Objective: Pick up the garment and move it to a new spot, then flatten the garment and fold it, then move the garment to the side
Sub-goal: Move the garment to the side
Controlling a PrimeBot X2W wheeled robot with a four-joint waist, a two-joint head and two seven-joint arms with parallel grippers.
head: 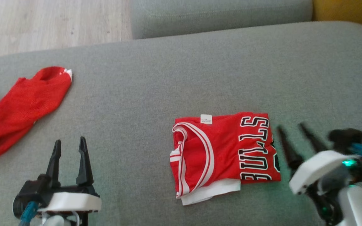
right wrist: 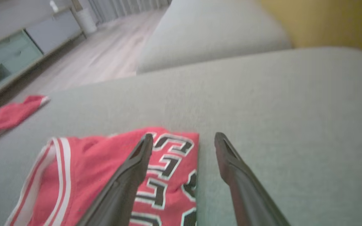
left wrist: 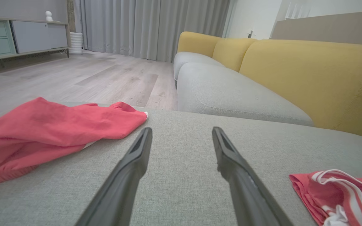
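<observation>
Red mesh, folded — the garment (head: pixel 225 153) lies on the grey cushion (head: pixel 181 78), just beside the left finger of the right gripper (head: pixel 290 126), untouched. Both pairs of fingers stand apart, holding nothing. A loose red cloth (head: pixel 17 106) sprawls well off to the left of the left gripper (head: pixel 69 140).

The right gripper (head: pixel 290 126) is blurred. The loose red garment (head: pixel 17 106) runs off the head view's left edge. The folded jersey (head: pixel 225 150) carries a white label (head: pixel 206 119) too small to read. In the right wrist view, a finger (right wrist: pixel 127 175) hides part of its lettering.
</observation>
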